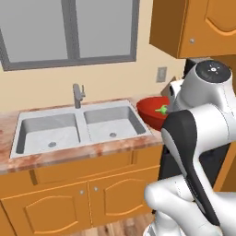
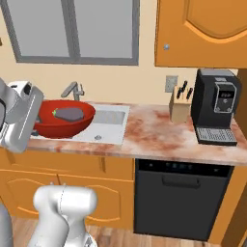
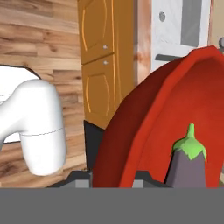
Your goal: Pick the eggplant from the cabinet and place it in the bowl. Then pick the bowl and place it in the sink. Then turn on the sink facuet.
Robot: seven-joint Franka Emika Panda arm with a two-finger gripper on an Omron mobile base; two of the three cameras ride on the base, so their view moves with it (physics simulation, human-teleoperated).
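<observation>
The glossy red bowl (image 1: 152,110) (image 2: 62,123) (image 3: 148,131) is by the right edge of the sink (image 1: 76,126) (image 2: 110,120); whether it touches the counter I cannot tell. Inside it lies the grey-purple eggplant (image 2: 70,114) (image 3: 188,168), its green stem tip (image 1: 162,109) pointing up. My gripper (image 3: 113,179) (image 2: 36,123) is shut on the bowl's near rim, which runs down between the two dark tips. The grey sink facuet (image 1: 78,95) (image 2: 72,90) stands behind the basins, under the window. The cabinet is in view.
A marbled reddish counter (image 2: 159,135) stretches right of the sink to a knife block (image 2: 179,107) and a black coffee machine (image 2: 216,106). A panelled wall cupboard (image 2: 202,29) hangs above them. Base doors (image 1: 78,207) and a dishwasher (image 2: 181,198) sit below.
</observation>
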